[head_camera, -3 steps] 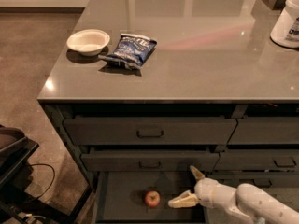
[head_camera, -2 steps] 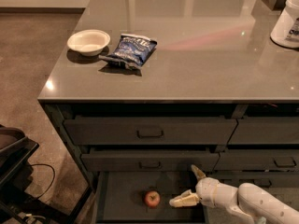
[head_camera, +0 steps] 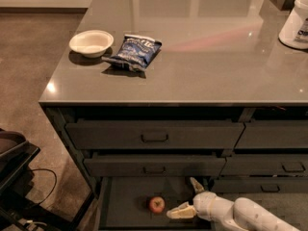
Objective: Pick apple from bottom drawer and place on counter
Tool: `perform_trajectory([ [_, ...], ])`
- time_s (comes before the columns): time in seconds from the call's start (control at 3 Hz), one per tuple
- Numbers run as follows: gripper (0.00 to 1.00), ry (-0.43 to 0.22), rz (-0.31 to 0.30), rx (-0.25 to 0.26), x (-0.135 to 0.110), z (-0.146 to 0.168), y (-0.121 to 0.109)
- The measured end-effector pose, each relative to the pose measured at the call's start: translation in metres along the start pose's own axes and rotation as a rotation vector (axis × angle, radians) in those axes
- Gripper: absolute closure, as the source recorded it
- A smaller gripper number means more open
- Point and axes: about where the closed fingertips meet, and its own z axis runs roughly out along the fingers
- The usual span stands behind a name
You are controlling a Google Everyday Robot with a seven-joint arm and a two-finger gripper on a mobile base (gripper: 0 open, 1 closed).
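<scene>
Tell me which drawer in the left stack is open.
The bottom drawer: it is pulled out, with the apple on its floor and the open gripper just right of the apple. The top drawer and middle drawer are shut.

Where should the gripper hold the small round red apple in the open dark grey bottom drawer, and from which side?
Probably across its round middle, from the picture's right, where the open two-finger gripper is beside the small round red apple. The apple sits alone on the flat floor of the dark grey bottom drawer, so both flanks look free.
</scene>
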Motion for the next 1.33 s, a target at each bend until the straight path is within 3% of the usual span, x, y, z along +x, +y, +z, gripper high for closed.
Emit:
perform_trajectory([
  [0.33,0.0,0.011,0.029,-0.035,0.036,0.035,0.006],
  [0.67,0.0,0.01,0.03,-0.036,0.036,0.035,0.006],
  [1.33,0.0,0.01,0.106,0.01,0.096,0.081,-0.013],
])
